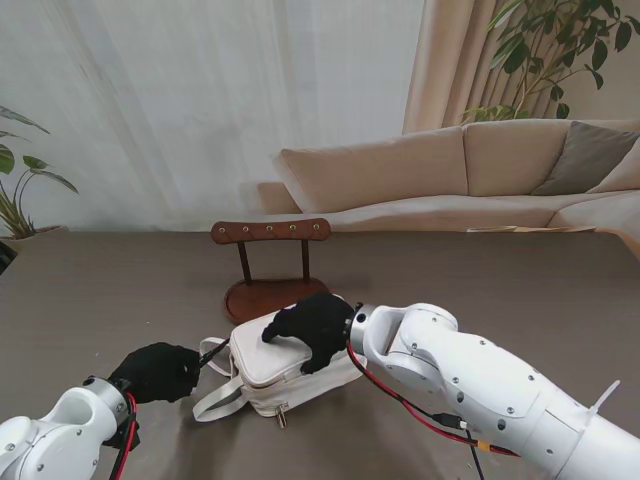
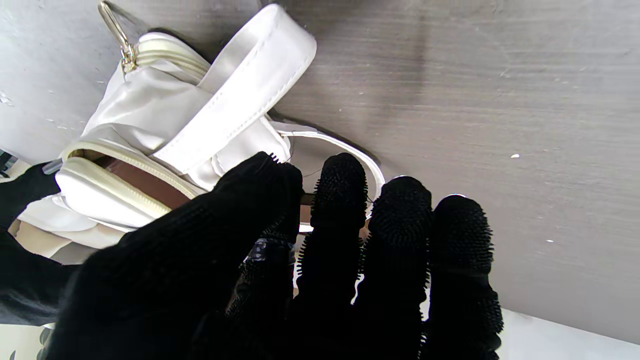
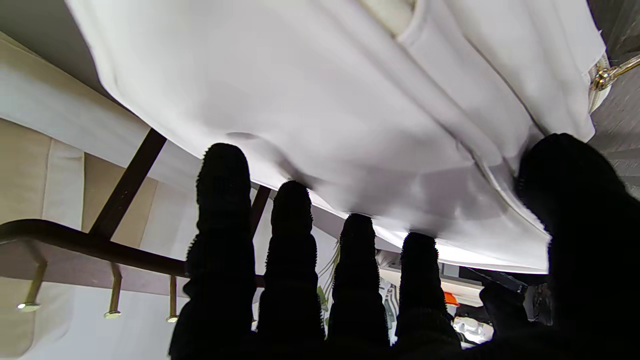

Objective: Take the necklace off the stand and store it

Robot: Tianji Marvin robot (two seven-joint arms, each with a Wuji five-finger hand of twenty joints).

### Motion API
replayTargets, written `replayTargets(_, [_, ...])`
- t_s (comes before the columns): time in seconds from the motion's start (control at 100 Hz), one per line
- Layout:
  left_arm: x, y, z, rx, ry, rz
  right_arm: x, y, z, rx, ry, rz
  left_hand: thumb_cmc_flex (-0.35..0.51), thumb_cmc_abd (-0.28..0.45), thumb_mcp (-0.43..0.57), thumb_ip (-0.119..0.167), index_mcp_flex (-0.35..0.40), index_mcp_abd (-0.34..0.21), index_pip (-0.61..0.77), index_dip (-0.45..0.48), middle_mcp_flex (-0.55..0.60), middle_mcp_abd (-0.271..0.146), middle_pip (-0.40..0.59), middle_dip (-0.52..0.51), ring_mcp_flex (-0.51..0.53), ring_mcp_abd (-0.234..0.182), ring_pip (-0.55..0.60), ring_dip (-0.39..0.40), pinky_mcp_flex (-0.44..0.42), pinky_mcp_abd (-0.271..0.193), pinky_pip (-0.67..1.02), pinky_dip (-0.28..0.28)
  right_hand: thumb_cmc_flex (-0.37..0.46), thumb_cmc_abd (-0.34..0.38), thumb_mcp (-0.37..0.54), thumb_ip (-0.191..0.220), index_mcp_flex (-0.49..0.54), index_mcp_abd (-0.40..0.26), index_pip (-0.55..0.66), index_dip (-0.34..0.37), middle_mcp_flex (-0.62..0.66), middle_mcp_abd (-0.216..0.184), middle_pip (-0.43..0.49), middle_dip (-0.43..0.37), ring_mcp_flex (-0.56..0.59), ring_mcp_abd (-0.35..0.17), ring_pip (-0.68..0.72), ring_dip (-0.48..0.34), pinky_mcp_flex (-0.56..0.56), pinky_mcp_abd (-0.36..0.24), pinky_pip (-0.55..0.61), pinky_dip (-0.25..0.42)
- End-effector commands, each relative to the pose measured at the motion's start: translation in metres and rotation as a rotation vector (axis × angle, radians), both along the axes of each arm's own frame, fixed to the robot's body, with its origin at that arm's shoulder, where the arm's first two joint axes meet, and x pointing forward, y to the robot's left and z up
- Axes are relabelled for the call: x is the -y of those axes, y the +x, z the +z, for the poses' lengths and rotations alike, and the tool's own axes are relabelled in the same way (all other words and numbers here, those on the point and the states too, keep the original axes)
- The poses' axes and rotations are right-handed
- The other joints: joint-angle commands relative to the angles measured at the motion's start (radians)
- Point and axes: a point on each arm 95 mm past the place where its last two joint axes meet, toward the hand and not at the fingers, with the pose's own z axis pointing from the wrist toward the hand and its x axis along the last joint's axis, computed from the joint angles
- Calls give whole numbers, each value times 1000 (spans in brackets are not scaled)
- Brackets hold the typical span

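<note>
A small white bag lies on the brown table, just nearer to me than the wooden stand. The stand is upright on its round base, and its crossbar of brass pegs shows nothing hanging from it. The necklace cannot be made out in any view, so I cannot tell where it is.

The right hand rests palm down on top of the bag, its fingers spread over the far side of the white fabric and its thumb against the near edge, pinning the bag in place.

The left hand is above the table to the left of the bag. Its thumb and first finger are pinched together near the bag's left end, beside the zipper; the other fingers lie alongside. The zipper is part open there, showing a brown lining. The white strap trails from the bag onto the table near the left hand.
</note>
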Motion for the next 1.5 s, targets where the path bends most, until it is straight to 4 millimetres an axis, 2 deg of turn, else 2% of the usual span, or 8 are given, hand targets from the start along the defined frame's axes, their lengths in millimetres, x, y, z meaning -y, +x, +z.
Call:
replayTargets(0.0, [-1, -7, -3, -29, 15, -1, 25, 7, -27, -43, -95, -60, 29, 6, 3, 13, 30, -9, 42, 6, -4, 8, -7, 8, 6, 11, -8, -7, -15, -22, 6, -11, 89, 87, -31, 32, 218, 76, 179, 93, 119, 7, 84, 38, 33, -16, 17, 13, -467, -23, 51, -30])
replayTargets(0.13, [-3, -14, -2, -27, 29, 6, 29, 9, -30, -55, -101, -70, 30, 6, 2, 13, 31, -10, 42, 6, -6, 8, -8, 8, 6, 11, -8, -7, -15, -23, 5, -11, 120, 122, -65, 35, 230, 71, 183, 100, 137, 0, 81, 37, 47, -22, 20, 14, -464, -25, 62, -38])
replayTargets(0.41, [2, -25, 6, -5, 36, -11, 31, 11, -33, -77, -106, -81, 31, 7, 1, 14, 31, -8, 41, 5, -5, 9, -8, 8, 5, 12, -9, -7, -18, -23, 3, -12, 102, 156, -88, 39, 235, 67, 180, 102, 145, 0, 77, 37, 53, -16, 21, 15, -466, -23, 66, -46])
replayTargets(1.02, [41, -47, 41, 20, 72, -172, 31, 10, -33, -107, -118, -94, 31, 11, -6, 15, 29, -13, 41, 7, -8, 6, -8, 10, 2, 8, -11, -7, -21, -31, 0, -13, 88, 208, -109, 45, 240, 67, 178, 105, 155, 6, 74, 36, 70, 6, 17, 18, -467, -19, 68, -53])
replayTargets(1.49, [72, -47, 57, -10, 50, -298, 29, 12, -34, -132, -122, -119, 31, 13, -9, 15, 27, -18, 41, 8, -7, 3, -9, 10, 2, 4, -10, -6, -18, -35, 1, -12, 91, 228, -127, 47, 252, 66, 180, 108, 165, 13, 72, 36, 79, 16, 11, 21, -468, -17, 69, -55])
